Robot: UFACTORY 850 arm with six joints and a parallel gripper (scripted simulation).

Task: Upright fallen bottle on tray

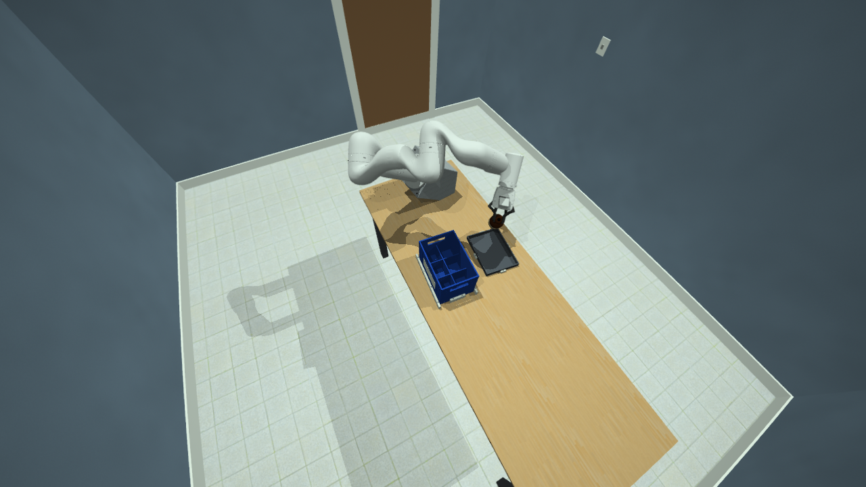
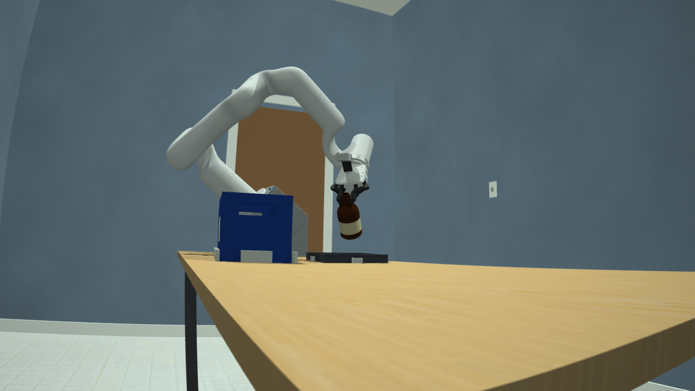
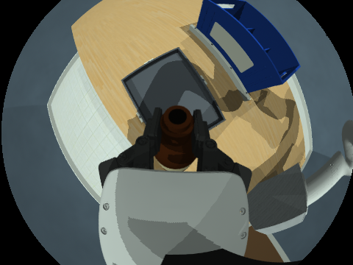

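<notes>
A brown bottle [image 1: 496,222] [image 2: 348,216] [image 3: 176,147] with a cream label hangs in the air, mouth up and slightly tilted in the exterior view. My gripper [image 1: 499,216] [image 2: 347,198] [image 3: 177,118] is shut on its neck. The bottle's base is above the level of the dark tray [image 1: 486,274] [image 2: 347,258] [image 3: 195,71], with a gap between them. The tray lies flat on the table, in front of the bottle in the wrist view. The blue crate [image 1: 458,293] [image 2: 255,233] [image 3: 235,51] stands level beside the tray.
The wooden table [image 1: 544,363] [image 2: 389,301] [image 3: 110,44] carries both. Pale strips [image 1: 428,283] [image 2: 256,256] [image 3: 220,62] lie along the crate's foot. The grey arm base block [image 1: 437,183] [image 3: 279,199] stands at the table's far end. The table's long edge runs close past the tray.
</notes>
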